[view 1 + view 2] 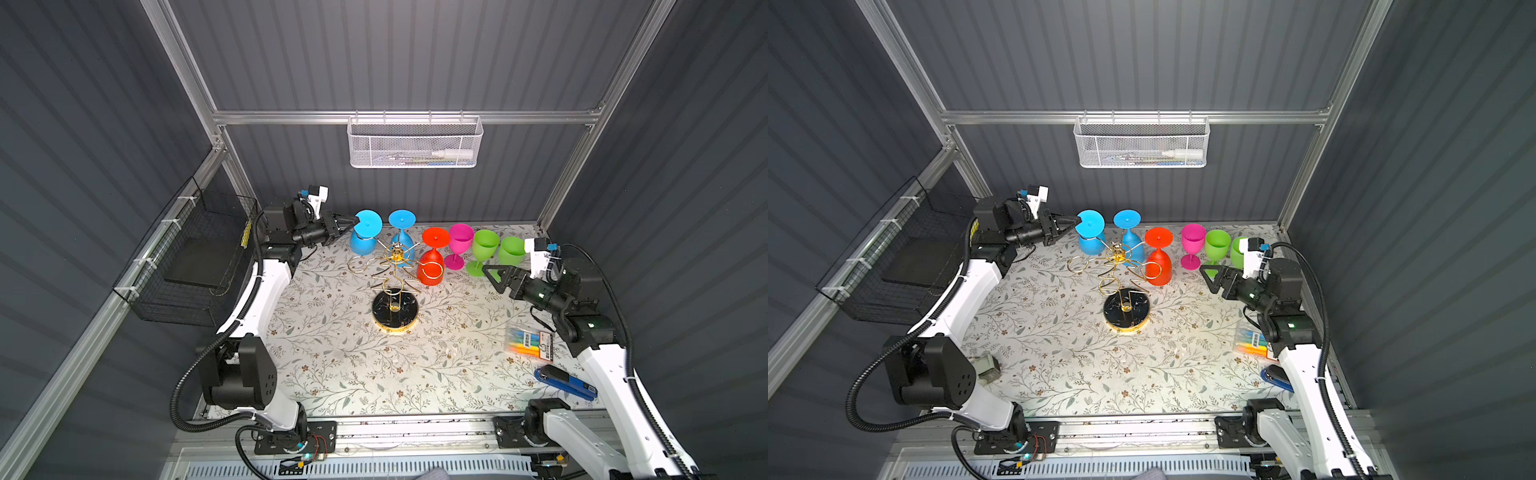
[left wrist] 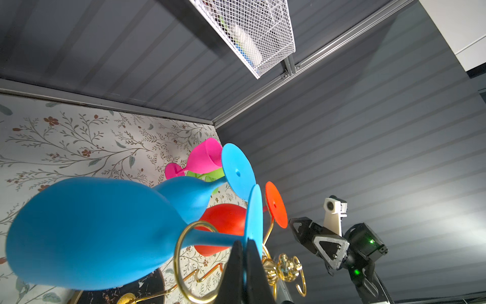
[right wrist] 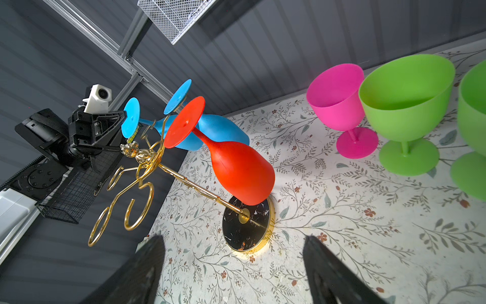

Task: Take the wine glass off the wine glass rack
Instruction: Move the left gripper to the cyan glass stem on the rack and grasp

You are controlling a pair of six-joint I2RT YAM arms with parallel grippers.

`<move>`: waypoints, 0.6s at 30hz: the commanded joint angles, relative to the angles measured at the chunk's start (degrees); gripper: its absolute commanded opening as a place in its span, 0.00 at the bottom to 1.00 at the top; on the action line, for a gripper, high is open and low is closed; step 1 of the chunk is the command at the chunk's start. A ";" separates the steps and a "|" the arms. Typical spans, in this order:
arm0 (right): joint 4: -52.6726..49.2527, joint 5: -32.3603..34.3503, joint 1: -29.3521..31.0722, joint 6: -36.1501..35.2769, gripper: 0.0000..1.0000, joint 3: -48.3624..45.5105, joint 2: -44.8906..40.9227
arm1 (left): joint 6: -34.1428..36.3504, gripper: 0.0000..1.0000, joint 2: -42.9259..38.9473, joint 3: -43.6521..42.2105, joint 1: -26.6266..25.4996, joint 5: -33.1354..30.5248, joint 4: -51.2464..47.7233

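The gold wire wine glass rack (image 1: 384,309), with its round black marbled base, is standing near the middle of the floral-patterned surface (image 1: 332,357). Three glasses are hanging from it upside down. A blue plastic wine glass (image 1: 367,223) is hanging at the rack's far left. A second blue plastic wine glass (image 1: 402,219) is hanging at the back, and a red plastic wine glass (image 1: 432,270) on the right side.

The left arm (image 1: 270,286) is reaching in from the left. The left jaws are pinching the edge of the first blue glass's flat round foot, closed down thin on it. In the left wrist view the stem of this glass is passing through a gold loop of the rack, so the glass is hanging on the rack while gripped.

The right arm (image 1: 602,365) is holding the right jaws above the surface to the right of the rack. They are standing wide apart, gripping nothing and pointing toward the rack.

Along the back edge a pink plastic goblet (image 1: 460,239) is standing upright just beside the red glass. Two green plastic goblets (image 1: 485,245) are standing to its right, near the right jaws.
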 commanded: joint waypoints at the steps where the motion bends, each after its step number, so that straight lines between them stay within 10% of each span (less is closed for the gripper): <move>1: 0.35 0.28 0.27 0.03 0.84 -0.27 -0.86 | -2.48 0.00 -2.35 1.32 -0.13 2.26 3.61; 18: -0.30 0.46 0.31 0.02 0.85 -0.23 -1.13 | -1.66 0.00 -3.25 -2.13 -0.73 3.08 1.50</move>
